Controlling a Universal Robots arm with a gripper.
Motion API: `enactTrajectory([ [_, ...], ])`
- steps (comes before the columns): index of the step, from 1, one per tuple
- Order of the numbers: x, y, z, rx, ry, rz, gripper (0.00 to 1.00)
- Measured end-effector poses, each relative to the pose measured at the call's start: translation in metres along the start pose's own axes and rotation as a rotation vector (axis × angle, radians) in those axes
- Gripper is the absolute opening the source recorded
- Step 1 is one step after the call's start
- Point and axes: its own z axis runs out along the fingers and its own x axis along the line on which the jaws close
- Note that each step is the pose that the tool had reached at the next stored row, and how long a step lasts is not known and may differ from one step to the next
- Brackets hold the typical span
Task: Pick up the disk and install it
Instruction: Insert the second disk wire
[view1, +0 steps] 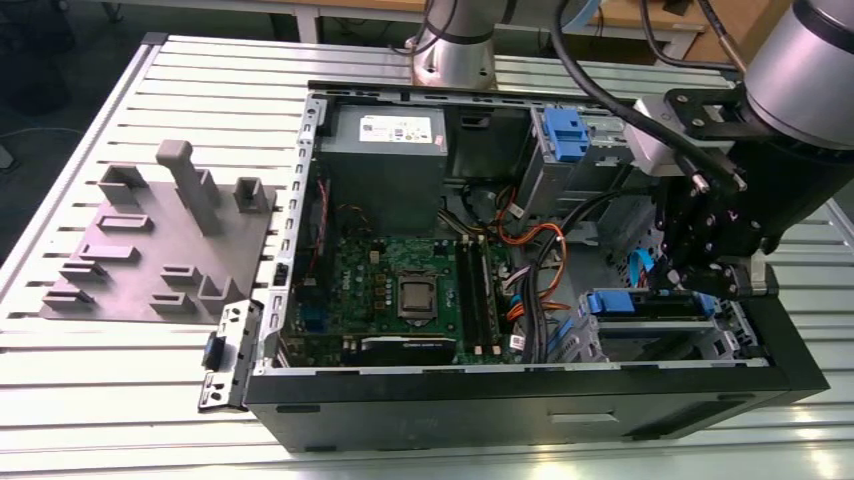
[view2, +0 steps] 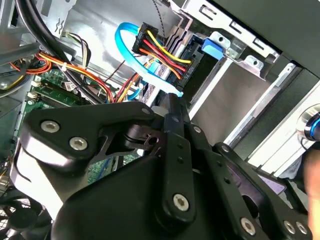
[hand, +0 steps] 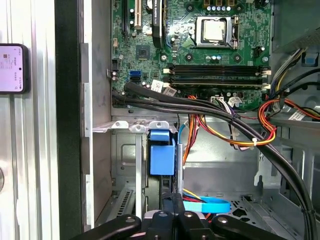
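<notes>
The disk sits in the drive bay at the case's front corner, on the exterior view's right; its blue carrier end (view1: 627, 303) faces the motherboard. That blue end (hand: 162, 152) also shows in the first wrist view, and the carrier's other end as a blue tab (view2: 212, 47) in the second. My gripper (view1: 694, 275) hangs just above and beside the bay, inside the case. Its black fingers (view2: 172, 107) are pressed together, shut, with nothing seen between them. The gripper tip (hand: 178, 200) is close to the disk's blue end, next to a light-blue flat cable (hand: 212, 205).
The open black computer case (view1: 534, 395) lies on a slatted table. A grey power supply (view1: 387, 140) and another blue-tabbed carrier (view1: 567, 135) are at the back. Orange and black cables (view1: 534, 240) run beside the motherboard (view1: 400, 290). A grey fixture plate (view1: 147, 250) lies at the exterior view's left.
</notes>
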Motion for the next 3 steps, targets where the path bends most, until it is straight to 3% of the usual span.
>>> enactTrajectory([
  [3, 0.0, 0.0, -0.0001, 0.0, 0.0, 0.0, 0.11],
])
